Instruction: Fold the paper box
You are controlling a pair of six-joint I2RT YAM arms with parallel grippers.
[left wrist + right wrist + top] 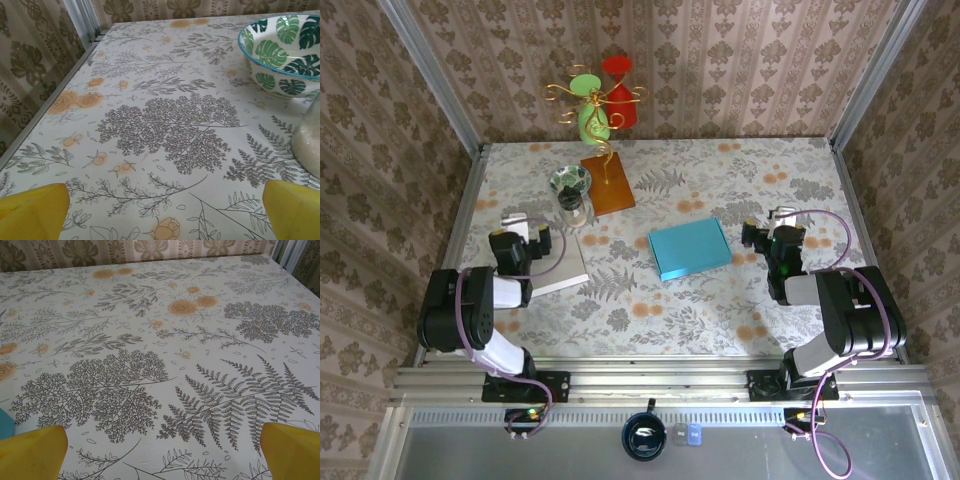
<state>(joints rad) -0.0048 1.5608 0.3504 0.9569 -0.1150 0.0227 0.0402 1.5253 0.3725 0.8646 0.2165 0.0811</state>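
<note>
The paper box point(690, 250) is a flat teal rectangle lying mid-table between the two arms; a small teal corner of it point(4, 423) shows at the left edge of the right wrist view. My left gripper point(517, 224) is above the table at the left, well away from the box, and is open: its yellow fingertips point(33, 214) stand wide apart over bare tablecloth. My right gripper point(781, 220) hovers just right of the box, also open, with its yellow fingertips point(291, 451) spread and nothing between them.
A leaf-patterned bowl point(570, 181) point(280, 54) and a glass jar point(575, 208) point(310, 142) stand just ahead-right of the left gripper. A white flat sheet point(563, 266) lies beside the left arm. A wooden base with a wire ornament point(608, 183) stands at the back.
</note>
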